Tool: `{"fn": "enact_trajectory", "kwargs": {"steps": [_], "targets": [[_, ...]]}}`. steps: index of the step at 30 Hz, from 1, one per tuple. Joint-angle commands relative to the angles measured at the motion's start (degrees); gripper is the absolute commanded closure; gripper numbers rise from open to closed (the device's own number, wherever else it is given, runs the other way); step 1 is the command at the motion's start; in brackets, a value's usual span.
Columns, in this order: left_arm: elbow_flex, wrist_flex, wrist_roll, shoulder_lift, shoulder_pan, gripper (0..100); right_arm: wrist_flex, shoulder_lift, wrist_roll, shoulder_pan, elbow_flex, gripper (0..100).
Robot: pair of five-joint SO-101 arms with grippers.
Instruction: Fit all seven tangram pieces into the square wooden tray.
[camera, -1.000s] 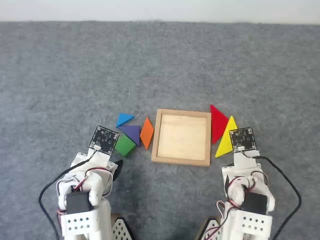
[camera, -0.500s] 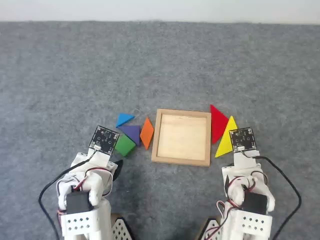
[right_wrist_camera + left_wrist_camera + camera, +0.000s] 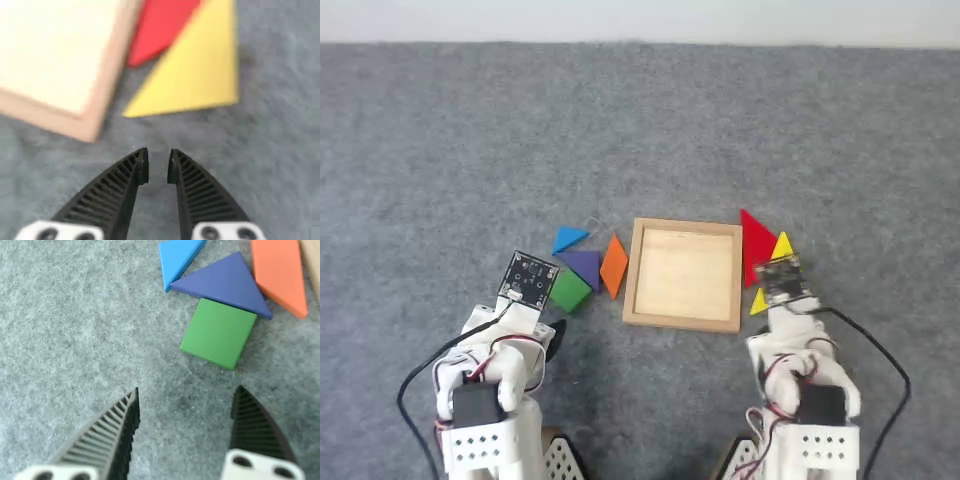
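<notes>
A grey carpeted worktop (image 3: 470, 150) carries the square wooden tray (image 3: 682, 324) at its centre, its pale floor bare. All the visible pieces lie outside it. Touching its right rim is a big red triangle (image 3: 756, 245), with a big yellow triangle (image 3: 200, 75) against that. The right tool (image 3: 157, 167), fingers nearly together, hangs just near of the yellow one. Left of the tray lie a purple triangle (image 3: 225, 282), an orange parallelogram (image 3: 614, 265), a green square (image 3: 218, 332) and a small blue triangle (image 3: 568, 239). The left tool (image 3: 185, 410) is spread apart near the square.
</notes>
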Motion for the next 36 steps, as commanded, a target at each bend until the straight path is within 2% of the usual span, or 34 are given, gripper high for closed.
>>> {"fn": "enact_trajectory", "kwargs": {"steps": [1,6,11,14,16,21,25,31,36], "targets": [[-0.5,0.2,0.4,-1.1,0.2,72,0.3,0.1,-0.2,-6.6,1.1,91.3],[-0.5,0.2,0.4,-1.1,0.2,72,-2.3,0.1,1.1,-4.9,1.1,91.2],[-0.5,0.2,0.4,-1.1,0.2,72,-11.6,0.1,15.6,7.3,-2.4,91.5],[-0.5,0.2,0.4,-1.1,0.2,72,-13.3,0.2,14.1,15.1,-6.1,91.6],[-0.5,0.2,0.4,-1.1,0.2,72,-11.6,0.7,12.8,16.7,-9.4,91.6],[-0.5,0.2,0.4,-1.1,0.2,72,-4.3,0.9,13.2,13.6,-18.1,91.6],[-0.5,0.2,0.4,-1.1,0.2,72,-2.9,6.7,11.3,11.7,-24.5,91.6],[-0.5,0.2,0.4,-1.1,0.2,72,-5.4,33.2,6.8,9.3,-40.3,91.6],[-0.5,0.2,0.4,-1.1,0.2,72,-5.6,60.1,-0.2,2.3,-54.6,91.1]]}}
